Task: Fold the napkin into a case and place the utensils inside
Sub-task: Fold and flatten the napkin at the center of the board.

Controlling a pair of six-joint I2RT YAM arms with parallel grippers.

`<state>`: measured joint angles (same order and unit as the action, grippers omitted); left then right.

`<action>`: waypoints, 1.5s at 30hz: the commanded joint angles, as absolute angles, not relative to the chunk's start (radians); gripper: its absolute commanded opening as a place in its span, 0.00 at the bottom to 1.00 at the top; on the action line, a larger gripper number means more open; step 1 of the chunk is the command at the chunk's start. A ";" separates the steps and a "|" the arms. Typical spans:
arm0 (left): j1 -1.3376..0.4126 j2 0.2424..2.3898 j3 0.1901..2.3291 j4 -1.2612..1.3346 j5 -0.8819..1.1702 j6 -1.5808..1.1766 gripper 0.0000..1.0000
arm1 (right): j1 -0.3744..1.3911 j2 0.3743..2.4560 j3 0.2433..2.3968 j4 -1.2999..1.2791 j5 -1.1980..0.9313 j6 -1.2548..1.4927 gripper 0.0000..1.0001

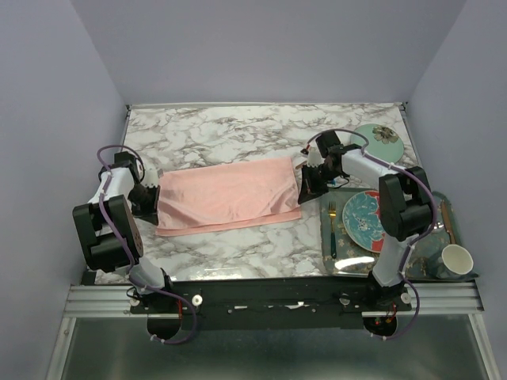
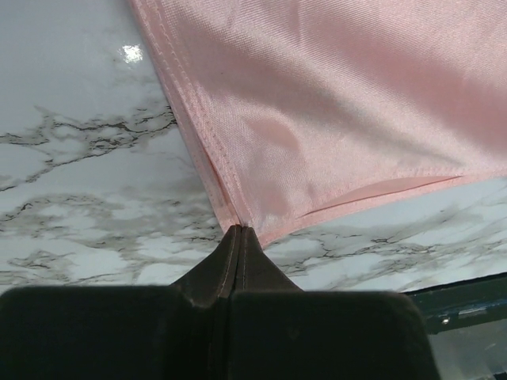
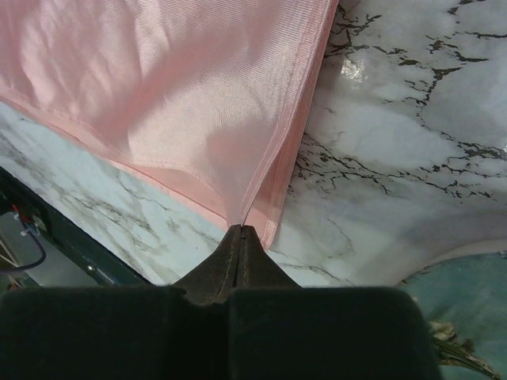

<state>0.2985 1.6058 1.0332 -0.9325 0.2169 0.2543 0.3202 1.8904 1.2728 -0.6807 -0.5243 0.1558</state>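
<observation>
My left gripper (image 2: 239,231) is pressed together on the left edge of the napkin (image 1: 226,194), and the pink cloth is pinched between its tips. My right gripper (image 3: 240,229) is clamped in the same way on the right edge of this cloth. The napkin is folded to a wide rectangle over the marble table (image 1: 238,134), between my two grippers. The tray (image 1: 345,263) with a patterned plate (image 1: 360,218) stands just to the right of the cloth.

- One shiny salmon-pink satin napkin (image 1: 226,196) is lying centrally.
- Two round plates are sitting: pale green plate (image 1: 380,142) at two o'clock, teal patterned plate (image 1: 363,215) at four.
- One gold-headed teal-handled fork (image 1: 332,226) and one white cup (image 1: 457,261) are resting at four.
</observation>
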 commanded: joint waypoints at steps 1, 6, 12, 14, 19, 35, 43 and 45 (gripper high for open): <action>0.293 1.559 1.042 -0.956 0.173 0.293 0.00 | 0.318 1.855 1.275 -0.718 -0.563 0.138 0.01; 0.293 1.534 1.028 -0.957 0.149 0.316 0.00 | 0.316 1.856 1.258 -0.730 -0.571 0.126 0.01; 0.291 1.506 1.019 -0.957 0.144 0.322 0.00 | 0.318 1.848 1.250 -0.742 -0.569 0.117 0.01; 0.293 1.496 1.011 -0.959 0.138 0.327 0.00 | 0.318 1.847 1.250 -0.749 -0.568 0.112 0.01; 0.293 1.474 0.991 -0.962 0.129 0.341 0.00 | 0.316 1.841 1.241 -0.758 -0.563 0.103 0.01; 0.291 1.466 0.951 -0.953 0.115 0.348 0.00 | 0.322 1.862 1.215 -0.747 -0.561 0.095 0.01; 0.290 1.511 0.960 -0.937 0.117 0.347 0.02 | 0.322 1.894 1.246 -0.767 -0.584 0.089 0.14; 0.291 1.516 0.969 -0.937 0.126 0.359 0.12 | 0.324 1.887 1.267 -0.794 -0.583 0.080 0.18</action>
<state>0.2939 1.4986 0.9585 -0.9428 0.1310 0.3351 0.3202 1.8740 1.2243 -0.7422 -0.5537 0.1001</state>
